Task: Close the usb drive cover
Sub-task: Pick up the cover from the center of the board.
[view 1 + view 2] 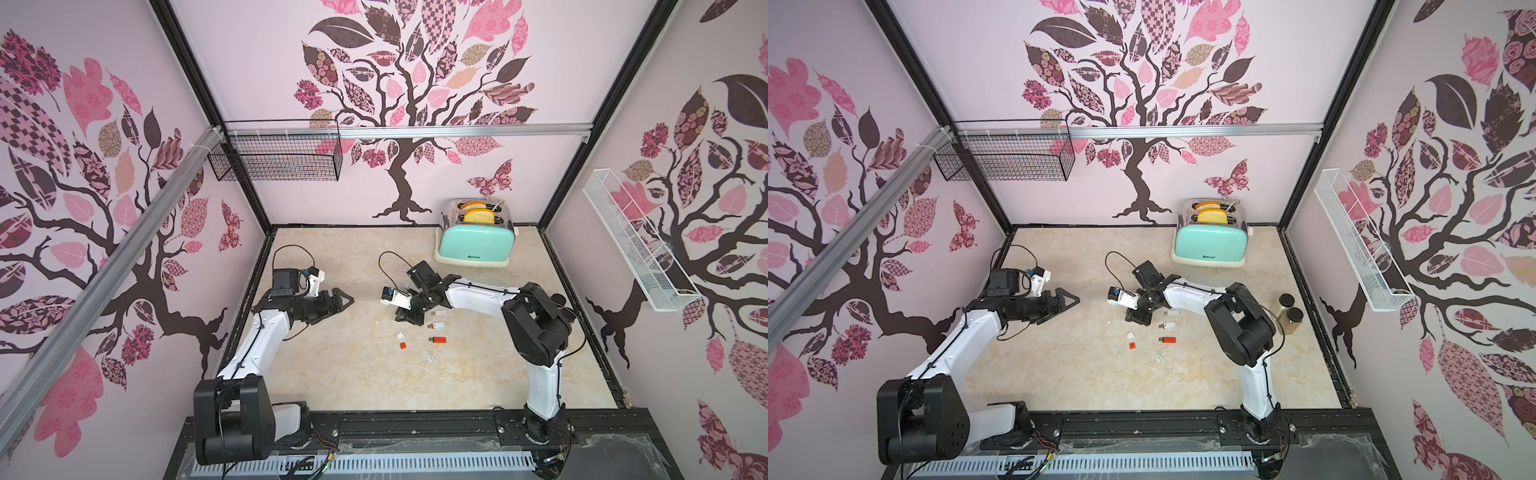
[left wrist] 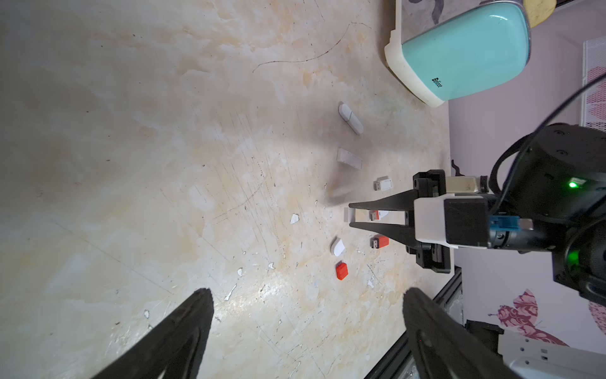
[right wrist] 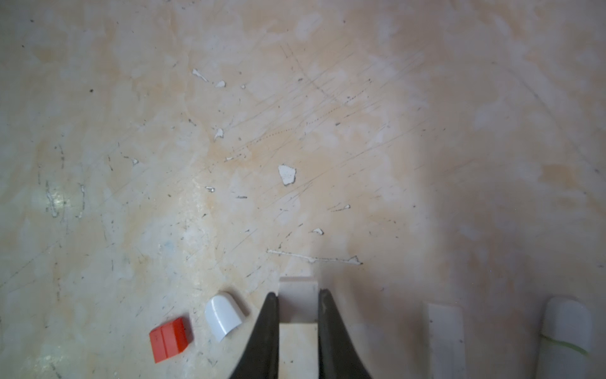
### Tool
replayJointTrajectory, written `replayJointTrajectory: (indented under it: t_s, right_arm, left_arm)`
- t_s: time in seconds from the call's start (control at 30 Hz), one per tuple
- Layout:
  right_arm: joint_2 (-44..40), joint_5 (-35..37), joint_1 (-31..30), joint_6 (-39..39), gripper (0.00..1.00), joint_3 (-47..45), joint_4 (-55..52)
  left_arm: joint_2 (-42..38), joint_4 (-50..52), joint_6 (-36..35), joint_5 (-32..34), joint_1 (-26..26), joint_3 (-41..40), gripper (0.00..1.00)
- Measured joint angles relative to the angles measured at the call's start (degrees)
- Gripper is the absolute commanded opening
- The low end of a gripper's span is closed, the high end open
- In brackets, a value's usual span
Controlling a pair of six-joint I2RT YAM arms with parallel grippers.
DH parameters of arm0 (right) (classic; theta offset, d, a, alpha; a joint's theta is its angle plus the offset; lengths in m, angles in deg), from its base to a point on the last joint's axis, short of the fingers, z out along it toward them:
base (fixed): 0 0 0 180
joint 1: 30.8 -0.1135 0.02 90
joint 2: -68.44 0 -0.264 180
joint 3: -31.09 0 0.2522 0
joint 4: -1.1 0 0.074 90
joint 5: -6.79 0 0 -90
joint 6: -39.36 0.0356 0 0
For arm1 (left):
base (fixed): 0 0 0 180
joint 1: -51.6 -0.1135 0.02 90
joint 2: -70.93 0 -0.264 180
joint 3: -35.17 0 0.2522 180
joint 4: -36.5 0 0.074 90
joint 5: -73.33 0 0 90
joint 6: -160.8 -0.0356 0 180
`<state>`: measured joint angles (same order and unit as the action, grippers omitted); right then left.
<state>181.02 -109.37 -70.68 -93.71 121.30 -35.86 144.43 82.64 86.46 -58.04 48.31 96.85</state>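
Note:
My right gripper point(image 3: 298, 292) is shut on a small whitish usb cover point(image 3: 297, 297), whose end sticks out past the fingertips. In the left wrist view that gripper point(image 2: 349, 215) hangs near three uncapped drives: a white one point(image 2: 383, 184), a white and red one point(image 2: 377, 215) and a red one point(image 2: 379, 242). A loose white cap point(image 3: 223, 315) and a red cap point(image 3: 170, 338) lie on the table beside the fingers. In a top view the red drive point(image 1: 437, 340) lies right of the caps. My left gripper point(image 1: 347, 300) is open and empty, away to the left.
Two capped white drives point(image 2: 350, 117) point(image 2: 349, 158) lie farther back. A mint toaster point(image 1: 473, 245) holding bread stands at the back right. Two jars point(image 1: 1289, 311) stand near the right wall. A black wire basket point(image 1: 276, 156) and a white one point(image 1: 636, 241) hang on the walls.

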Motion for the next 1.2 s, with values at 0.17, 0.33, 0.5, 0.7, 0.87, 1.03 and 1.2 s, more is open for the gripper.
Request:
replayJointTrajectory:
  t_s: [0.17,0.33,0.5,0.7,0.87,1.03,1.2]
  right_arm:
    - [-1.3,-1.7,-1.2,2.6,0.08,0.0,3.1]
    - [-2.7,-3.8,-2.1,8.7,0.07,-3.5,11.2]
    - [-4.0,-4.7,-3.1,15.5,0.07,-7.5,20.9]
    - [-4.3,-6.2,-4.7,23.8,0.07,-10.6,33.0]
    - [-4.3,-7.3,-5.6,29.6,0.07,-12.5,42.0]
    - [-4.3,-7.3,-6.2,34.4,0.07,-14.3,49.7]
    - [-4.3,-7.4,-6.9,35.5,0.07,-14.3,53.0]
  left_arm:
    - [1.2,-2.3,3.8,-3.2,0.0,-0.5,0.90]
    - [0.1,-7.5,8.3,-4.8,0.0,-4.4,0.90]
    - [-0.6,-10.5,11.3,-5.7,0.0,-6.7,0.85]
    - [-0.6,-13.5,13.5,-8.5,1.0,-6.7,0.73]
    - [-0.3,-14.0,14.0,-10.5,3.3,-6.7,0.66]
    - [0.9,-14.3,14.6,-11.9,4.0,-6.6,0.56]
    - [1.4,-14.3,15.0,-12.8,4.3,-6.0,0.50]
